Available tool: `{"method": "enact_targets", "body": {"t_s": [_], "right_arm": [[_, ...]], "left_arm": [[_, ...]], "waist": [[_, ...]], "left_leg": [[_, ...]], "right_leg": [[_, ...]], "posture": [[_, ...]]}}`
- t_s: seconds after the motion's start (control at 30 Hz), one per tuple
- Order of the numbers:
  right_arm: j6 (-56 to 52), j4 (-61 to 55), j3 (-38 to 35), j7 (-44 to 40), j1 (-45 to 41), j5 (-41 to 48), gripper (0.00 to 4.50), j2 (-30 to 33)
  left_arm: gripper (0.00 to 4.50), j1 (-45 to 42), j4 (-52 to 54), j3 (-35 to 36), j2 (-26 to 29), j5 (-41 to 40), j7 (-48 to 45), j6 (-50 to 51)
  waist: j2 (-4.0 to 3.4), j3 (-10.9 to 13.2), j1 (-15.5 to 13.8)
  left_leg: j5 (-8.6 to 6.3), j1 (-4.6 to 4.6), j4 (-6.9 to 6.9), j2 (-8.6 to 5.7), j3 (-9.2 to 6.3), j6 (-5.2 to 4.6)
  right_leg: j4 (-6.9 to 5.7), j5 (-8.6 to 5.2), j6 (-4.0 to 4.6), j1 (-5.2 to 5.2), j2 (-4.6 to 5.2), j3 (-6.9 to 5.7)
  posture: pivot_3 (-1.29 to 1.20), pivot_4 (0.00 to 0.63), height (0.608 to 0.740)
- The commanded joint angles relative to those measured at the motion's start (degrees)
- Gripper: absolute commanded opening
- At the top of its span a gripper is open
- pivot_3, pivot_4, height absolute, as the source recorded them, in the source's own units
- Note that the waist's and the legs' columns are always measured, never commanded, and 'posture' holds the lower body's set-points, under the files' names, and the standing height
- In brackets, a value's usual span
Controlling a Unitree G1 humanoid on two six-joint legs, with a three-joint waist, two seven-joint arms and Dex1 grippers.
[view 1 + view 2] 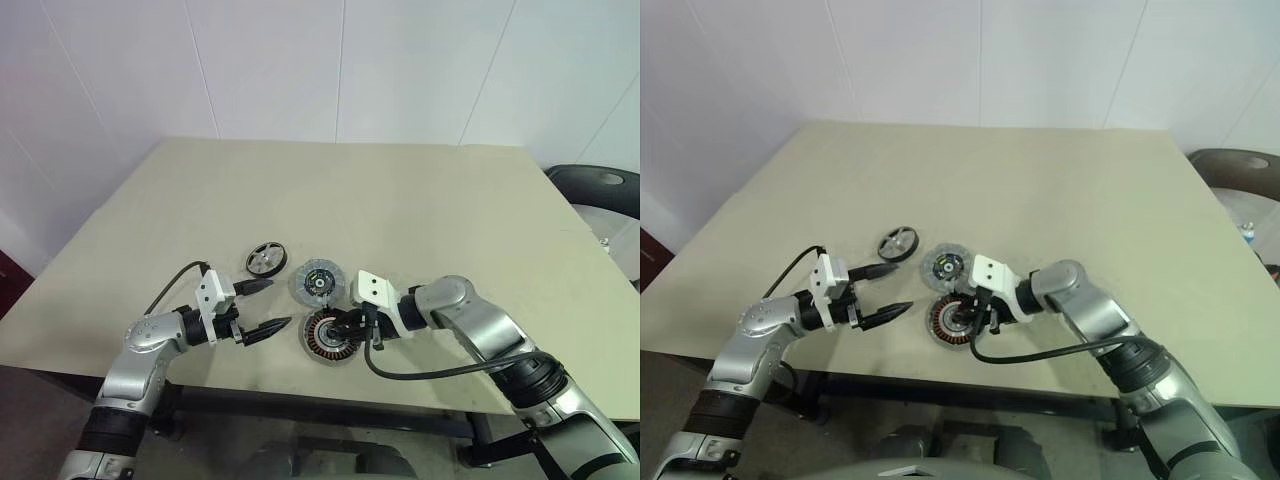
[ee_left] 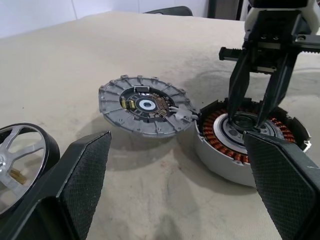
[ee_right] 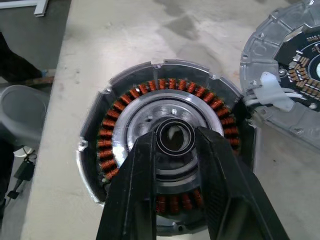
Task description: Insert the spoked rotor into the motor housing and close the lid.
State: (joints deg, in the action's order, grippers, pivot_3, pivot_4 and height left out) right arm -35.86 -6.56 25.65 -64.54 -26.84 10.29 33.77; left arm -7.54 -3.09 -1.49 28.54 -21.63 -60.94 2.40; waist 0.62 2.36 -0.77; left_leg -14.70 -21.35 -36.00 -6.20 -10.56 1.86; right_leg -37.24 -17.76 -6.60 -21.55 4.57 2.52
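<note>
Resting on the beige tabletop (image 1: 430,200), all three parts lie in a loose cluster at lower centre of the left eye view. The spoked rotor (image 1: 265,260) sits tilted at the upper left of that cluster, untouched. The lid (image 1: 317,283) lies just to its right, dark circuit face with green spot upward, its edge touching or all but touching the motor housing (image 1: 330,337) below it; a small white connector bridges the two.

The right pincer (image 1: 347,327) reaches in from the right of the frame and points down into the housing's centre. In the right wrist view its two black fingers (image 3: 135,190) stand narrowly parted either side of the central bearing ring, at or touching it; whether they bear on it with force cannot be told. The left pincer (image 1: 262,308) hangs spread wide and empty at lower left, level with the tabletop, one finger tip near the rotor.

Handling judgement: the rotor appears rigid metal, light for its size, with a smooth black rim likely to slip under a shallow pinch. The rim edge, or a spoke near the hub, offers the surest hold. The housing looks heavy and stable, but its copper windings are fragile and should not be pressed. The lid is stiff; its exposed board face and connector lead warrant an edge grip only.
</note>
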Motion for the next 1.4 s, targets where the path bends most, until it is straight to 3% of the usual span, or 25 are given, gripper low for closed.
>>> {"method": "enact_targets", "body": {"t_s": [0.03, 0.57, 1.07, 1.4], "right_arm": [[0.21, -1.42, 1.32, -0.91, 0.24, -0.40, 0.74, 0.49], [2.66, 1.17, 0.93, 0.64, -0.81, -2.51, 0.74, -1.46], [0.66, 2.44, -1.41, -2.05, -0.66, 0.67, 0.74, 0.05], [0.14, 3.24, -2.58, -0.25, -1.18, 1.82, 0.74, -2.28]], "left_arm": [[4.50, -0.86, 2.18, -0.26, 0.53, 0.41, 0.10, 0.11], [4.50, -1.16, 1.59, -0.43, -0.34, 1.42, 0.61, -0.25], [4.50, -1.27, 1.41, -1.39, -0.60, 1.62, 1.10, -0.44], [4.50, -1.06, 0.81, -1.77, -0.71, 1.68, 1.01, -1.04]], "waist": [[0.00, -0.01, -0.01], [0.01, -0.01, 0.02], [0.01, -0.01, 0.01], [0.01, -0.01, 0.03]], "left_leg": [[0.00, 0.01, -0.01, 0.00, 0.01, 0.00], [0.00, 0.07, -0.05, 0.00, 0.01, 0.00], [0.00, 0.10, -0.07, 0.00, 0.00, 0.00], [0.00, 0.09, -0.09, 0.00, 0.01, 0.00]], "right_leg": [[-0.01, 0.00, 0.00, 0.01, 0.00, 0.00], [-0.03, 0.01, 0.00, 0.07, -0.01, 0.00], [-0.03, 0.03, 0.01, 0.10, -0.01, 0.00], [-0.04, 0.04, 0.02, 0.10, -0.02, 0.00]], "posture": [[0.00, 0.000, 0.740], [0.00, 0.000, 0.740], [0.00, 0.000, 0.740], [0.00, 0.000, 0.740]]}}
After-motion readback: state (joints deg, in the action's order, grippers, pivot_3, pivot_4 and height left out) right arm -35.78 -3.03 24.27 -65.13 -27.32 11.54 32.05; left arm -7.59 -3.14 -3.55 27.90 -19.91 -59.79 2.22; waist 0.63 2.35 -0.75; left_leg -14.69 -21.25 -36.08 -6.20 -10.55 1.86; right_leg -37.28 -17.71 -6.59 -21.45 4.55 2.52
